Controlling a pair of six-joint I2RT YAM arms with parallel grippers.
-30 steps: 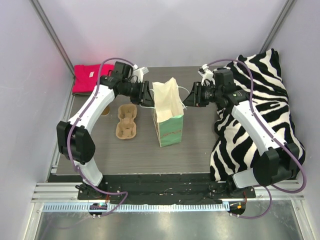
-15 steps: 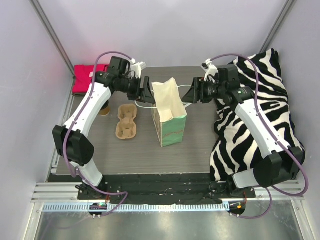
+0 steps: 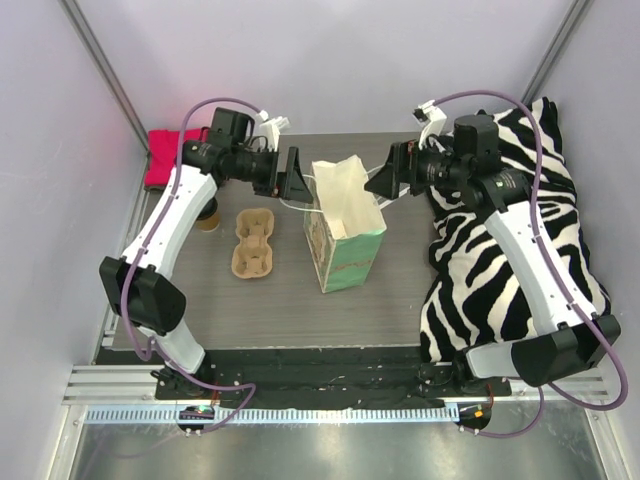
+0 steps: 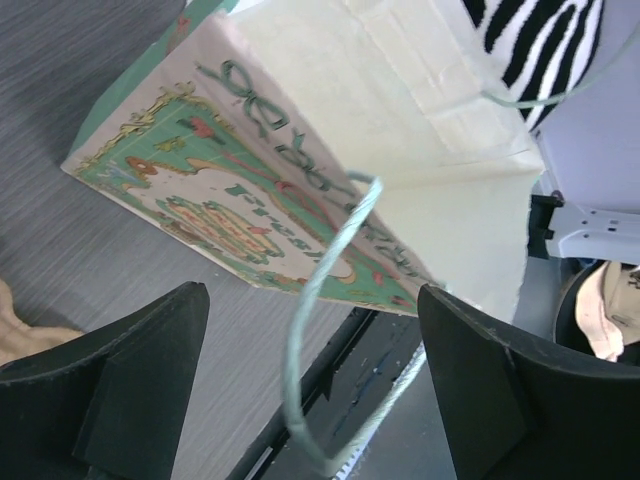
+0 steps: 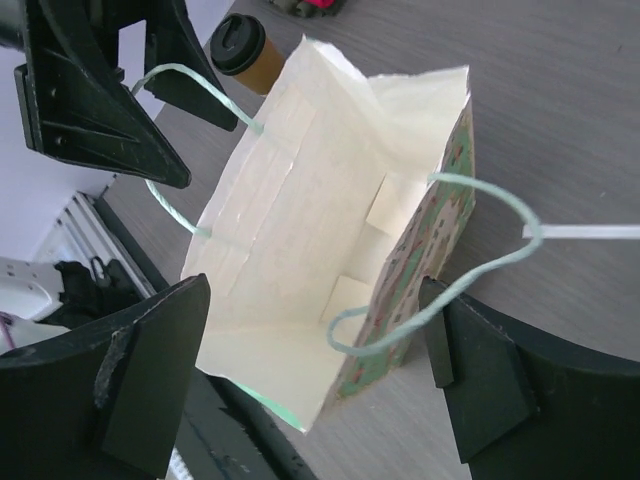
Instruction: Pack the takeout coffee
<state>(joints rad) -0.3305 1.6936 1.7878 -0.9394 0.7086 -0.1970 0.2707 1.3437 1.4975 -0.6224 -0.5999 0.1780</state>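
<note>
The takeout coffee (image 3: pixel 208 218), a tan cup with its black lid on, stands at the left, half hidden under my left arm; the right wrist view shows the coffee (image 5: pixel 247 50) beyond the bag. The white-and-green paper bag (image 3: pixel 345 235) stands upright mid-table with its mouth spread, and inside the bag (image 5: pixel 300 230) nothing shows. My left gripper (image 3: pixel 292 180) is open just left of the bag's top. One handle loop (image 4: pixel 300 340) hangs loose between its fingers. My right gripper (image 3: pixel 385 180) is open at the bag's right. The other handle (image 5: pixel 450 270) lies against one finger.
A beige pulp cup carrier (image 3: pixel 253 242) lies left of the bag, next to the cup. A red cloth (image 3: pixel 170 155) sits at the back left corner. A zebra-striped cushion (image 3: pixel 520 230) fills the right side under my right arm.
Both grippers have opened and drawn back from the bag, letting go of its handles. The bag's mouth now stands wider.
</note>
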